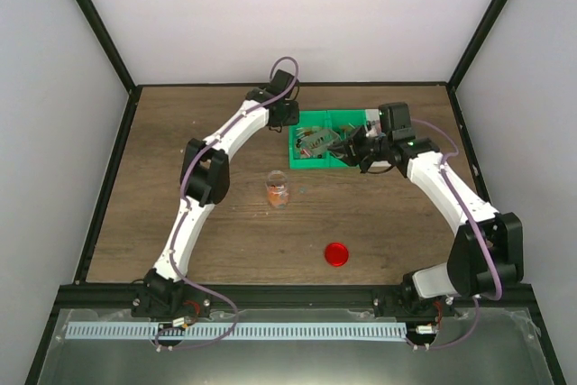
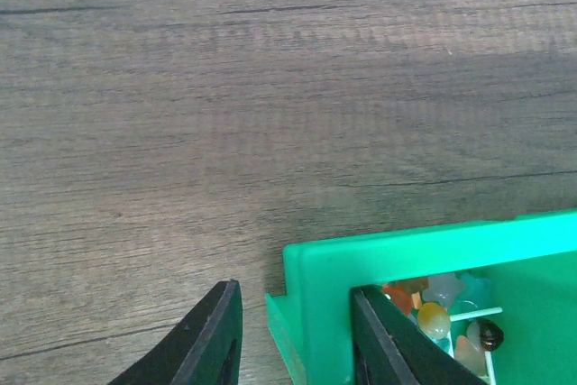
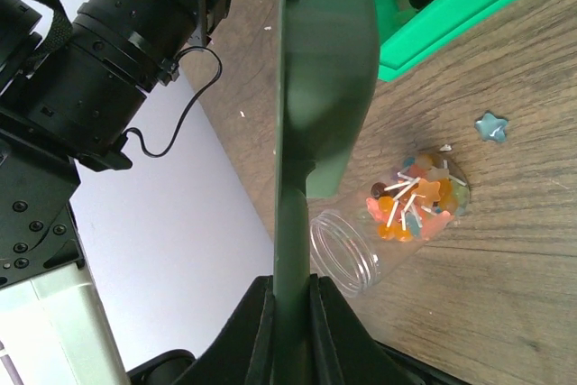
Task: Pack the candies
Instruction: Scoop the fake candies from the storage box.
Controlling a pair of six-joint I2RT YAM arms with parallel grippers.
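The left claw is spread around the green tray wall, candies seen just inside at lower right; the right claw is clenched on a dark green flat piece

The green bin at the back middle of the table is the crowded spot. The left gripper straddles its corner wall, one finger outside and one inside beside the candies, and the right gripper, clamped on a dark green flat piece, hangs over its right side. Left arm and right arm fence in the middle, where the clear jar stands just before the bin and the red lid lies nearer the bases, with bare wood between them. More bare wood runs from the left arm to the black frame.
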